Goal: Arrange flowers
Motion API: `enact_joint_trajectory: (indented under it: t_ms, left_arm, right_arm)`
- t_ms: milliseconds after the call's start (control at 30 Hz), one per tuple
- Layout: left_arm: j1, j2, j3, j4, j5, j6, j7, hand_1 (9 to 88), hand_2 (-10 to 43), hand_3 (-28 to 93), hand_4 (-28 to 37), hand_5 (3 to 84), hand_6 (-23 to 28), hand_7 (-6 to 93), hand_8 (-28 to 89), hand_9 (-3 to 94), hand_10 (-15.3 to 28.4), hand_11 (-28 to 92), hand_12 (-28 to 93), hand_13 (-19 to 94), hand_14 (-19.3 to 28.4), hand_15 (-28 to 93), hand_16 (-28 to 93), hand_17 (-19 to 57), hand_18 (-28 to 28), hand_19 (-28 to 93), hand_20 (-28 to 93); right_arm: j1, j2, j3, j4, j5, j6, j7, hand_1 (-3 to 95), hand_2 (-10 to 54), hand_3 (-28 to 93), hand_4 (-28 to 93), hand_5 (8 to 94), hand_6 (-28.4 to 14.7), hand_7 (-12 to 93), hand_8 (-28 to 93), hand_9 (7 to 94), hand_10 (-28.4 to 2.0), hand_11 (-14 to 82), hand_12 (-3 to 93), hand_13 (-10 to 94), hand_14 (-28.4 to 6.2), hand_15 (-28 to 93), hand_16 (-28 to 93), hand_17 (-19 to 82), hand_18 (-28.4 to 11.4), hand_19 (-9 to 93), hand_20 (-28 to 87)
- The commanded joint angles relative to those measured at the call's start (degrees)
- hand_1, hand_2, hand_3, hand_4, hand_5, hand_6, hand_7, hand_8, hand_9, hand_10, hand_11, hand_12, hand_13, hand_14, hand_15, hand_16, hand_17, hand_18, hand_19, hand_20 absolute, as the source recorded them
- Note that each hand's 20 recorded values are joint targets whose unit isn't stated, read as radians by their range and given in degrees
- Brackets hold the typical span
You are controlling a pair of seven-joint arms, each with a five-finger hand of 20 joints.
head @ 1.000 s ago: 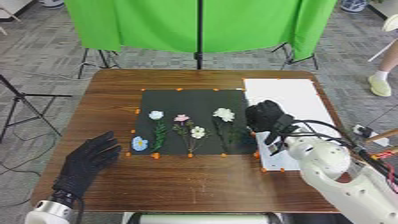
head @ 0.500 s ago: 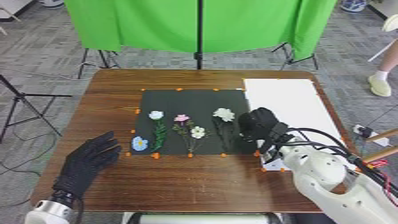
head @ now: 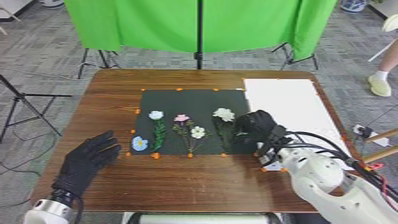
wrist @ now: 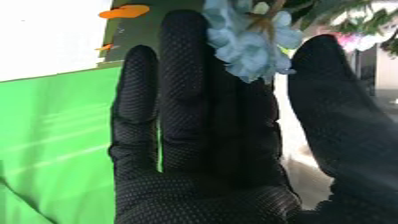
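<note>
Left hand, black fabric glove (head: 93, 152): released, fingers extended, at the left of the brown wooden table (head: 178, 185). Right hand, same glove (head: 258, 125): over the right edge of the black rectangular mat (head: 178, 97), fingers straight, thumb apart. Light blue ruffled flower (wrist: 253, 45) sits by its fingers in the wrist view; can't tell if I'm touching it.

Orange markers (head: 155, 156) line the mat's near edge. Pale blue flat bloom (head: 139, 143) lies at the near left corner. Farther up the mat: small white bloom (head: 197, 132), small pink bloom (head: 181, 118), white cupped bloom on a leafy green stem (head: 156, 115), full white bloom (head: 224, 114). White sheet (head: 284, 100) is right of the mat. Green cloth (head: 151, 25) hangs beyond the table.
</note>
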Motion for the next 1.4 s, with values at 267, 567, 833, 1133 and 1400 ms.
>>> enact_joint_trajectory:
  t_ms: [267, 567, 833, 1133, 1400]
  left_arm:
    - [0.6, 0.64, -0.52, -0.13, 0.86, 0.04, -0.13, 24.3, 1.9, 70, -26.2, 37.3, 4.8, 18.5, -8, 31.9, 12.8, 24, 17, 24, 15.7, 36, 0, -8.8, 20.7, 49, 8]
    - [-2.1, 0.98, 1.68, 0.01, 4.56, 4.92, 0.68, 24.6, 1.9, 70, -26.1, 36.9, 4.8, 18.4, -8, 30.8, 12.4, 23, 17, 24, 15.5, 36, -1, -8.8, 20.7, 49, 8]
    - [-7.5, 1.05, 7.09, 1.49, 14.26, 10.83, 0.66, 25.7, 1.8, 69, -25.8, 33.3, 4.1, 19.1, -8, 26.2, 11.4, 23, 18, 21, 13.9, 34, 0, -8.9, 20.4, 49, 8]
    - [-11.0, 1.54, 6.76, 2.38, 30.53, 5.25, -9.49, 26.0, 2.1, 69, -25.3, 32.6, 4.0, 20.1, -9, 25.4, 11.1, 22, 18, 20, 13.6, 33, 1, -9.4, 20.2, 48, 8]
    - [-12.4, 1.91, 6.88, 1.86, 43.07, -0.63, -16.54, 26.1, 2.3, 69, -25.0, 33.1, 3.9, 20.3, -9, 26.1, 11.1, 22, 18, 21, 13.8, 34, 1, -9.5, 20.2, 48, 8]
  right_arm:
    - [-7.7, -2.7, 12.3, -6.6, 20.4, -1.6, -5.6, 22.2, -9.5, 81, -28, 45.9, -2.1, 38, -20, 49.6, -10.8, 34.3, 21.0, 65, -6.7, 45, 18, 23, -17.1, 67, 37]
    - [-16.5, -6.8, 29.2, -7.4, 46.7, -9.5, -2.2, 18.6, -3.1, 84, -28, 36.9, -1.6, 27, -17, 39.3, -11.3, 19.4, 20.7, 35, -9.5, 31, 18, 11, -19.8, 50, 27]
    - [-21.1, -10.0, 36.2, -6.6, 70.3, -11.8, -3.5, 16.1, -3.4, 83, -28, 30.6, -1.5, 17, -12, 32.1, -11.2, 7.9, 21.6, 25, -11.1, 10, 28, 3, -20.6, 42, 20]
    - [-24.5, -13.6, 38.5, -7.2, 73.4, -13.1, -0.9, 16.2, -3.9, 82, -27, 30.5, -1.6, 16, -11, 32.0, -10.9, 6.6, 22.3, 26, -11.1, 5, 34, 2, -20.6, 42, 20]
    - [-25.5, -14.1, 39.3, -7.4, 72.1, -12.9, -0.7, 16.5, -3.8, 82, -27, 30.7, -1.8, 16, -11, 32.0, -11.1, 6.6, 22.4, 26, -11.2, 5, 34, 2, -20.7, 42, 21]
